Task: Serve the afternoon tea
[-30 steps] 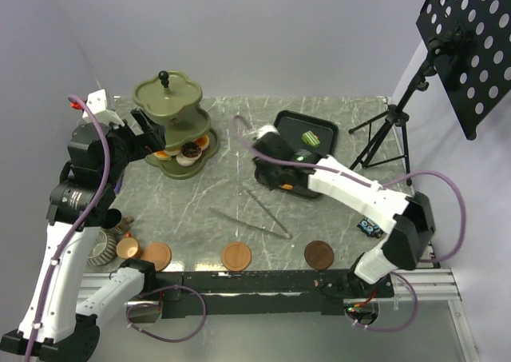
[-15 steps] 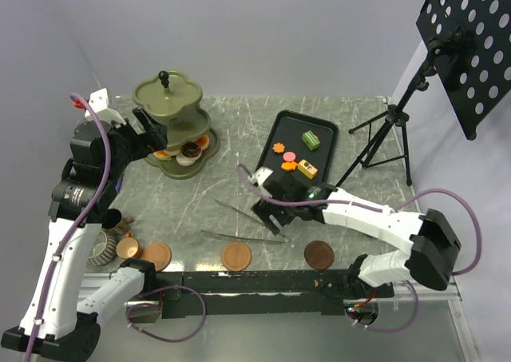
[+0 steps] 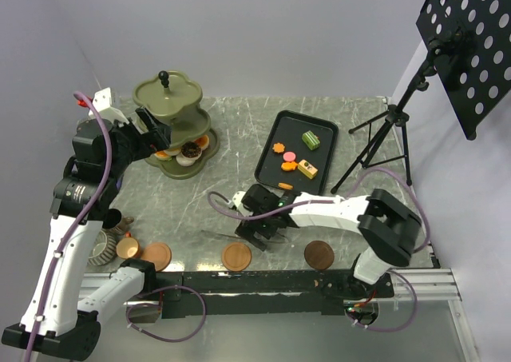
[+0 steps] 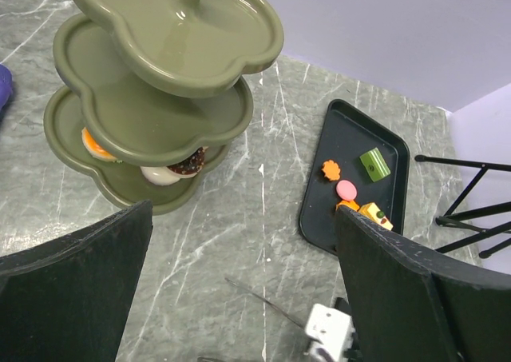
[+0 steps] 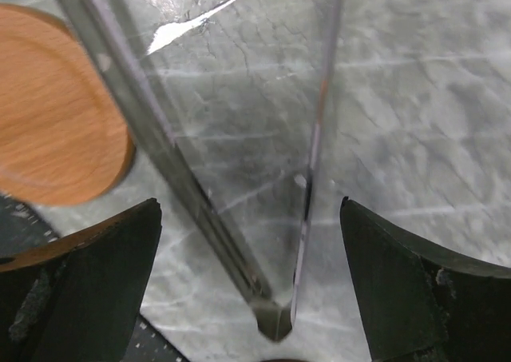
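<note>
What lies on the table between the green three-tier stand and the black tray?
Nothing. Between the stand and the tray there is only the bare marble of the table. The left wrist view shows this best.

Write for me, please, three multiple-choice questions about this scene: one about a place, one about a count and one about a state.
1. Where do the tongs lie?
A) inside a cup
B) on the table, under the right claw
C) hanging from the music stand

2. How many levels does the green stand have?
A) two
B) three
C) four

3. In what state is the right claw?
A) shut on the tongs
B) shut on a pastry
C) open, holding nothing

Answers:
1 B: the right wrist view shows both arms of the tongs flat on the marble, below the claw.
2 B: three lobed plates sit one above another under the black knob.
3 C: its fingers stand wide apart, and the tongs lie free between them.
</note>
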Available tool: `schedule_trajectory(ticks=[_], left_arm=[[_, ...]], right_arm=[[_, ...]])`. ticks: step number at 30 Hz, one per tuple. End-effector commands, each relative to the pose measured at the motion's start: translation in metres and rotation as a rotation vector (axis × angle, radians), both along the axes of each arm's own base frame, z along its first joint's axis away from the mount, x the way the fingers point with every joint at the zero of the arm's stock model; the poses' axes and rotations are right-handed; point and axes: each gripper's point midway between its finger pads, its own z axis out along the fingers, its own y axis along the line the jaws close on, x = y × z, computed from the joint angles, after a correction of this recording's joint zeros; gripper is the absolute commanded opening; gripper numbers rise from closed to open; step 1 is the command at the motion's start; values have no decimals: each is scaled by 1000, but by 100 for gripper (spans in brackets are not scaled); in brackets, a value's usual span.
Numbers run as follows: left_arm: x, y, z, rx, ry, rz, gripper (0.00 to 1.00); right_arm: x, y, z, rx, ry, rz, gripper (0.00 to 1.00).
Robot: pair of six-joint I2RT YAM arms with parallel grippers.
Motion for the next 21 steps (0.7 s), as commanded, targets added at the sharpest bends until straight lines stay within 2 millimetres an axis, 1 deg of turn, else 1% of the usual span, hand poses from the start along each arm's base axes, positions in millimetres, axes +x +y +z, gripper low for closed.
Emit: schedule_trajectory(ticks=[1,3,5,6,8,9,13,15,16,19,21], left_arm=[[-1,-1,13,-12,-40,-6,100],[-1,2,12,-5,-37,5,100],[-1,2,13,-5,-40,8,100],[-1,2,12,-3,-39,7,100],[-1,2,11,-6,-38,5,100],[-1,1,11,-9,-38,4,100],[-2,0,9,-12,-36,-3,100],[-2,1,9,-6,-36,0,100],[-3,2,11,-5,-41,3,100],[-4,4,11,0,-42,11,100],[-4,4,9,-3,-39,10,100]], right_arm=[[17,29,4,34,-62,29,96],[21,31,1,20,-76,3,94],[29,28,1,2,-104,-54,88],[32,27,1,-3,-114,-81,83],[35,26,4,7,-127,-113,69],[35,27,6,20,-122,-144,63],[36,30,20,45,-111,-189,56],[38,28,31,37,-110,-233,53],[41,28,40,40,-112,-258,52],[49,26,71,64,-115,-341,48],[59,21,94,97,-112,-405,48]])
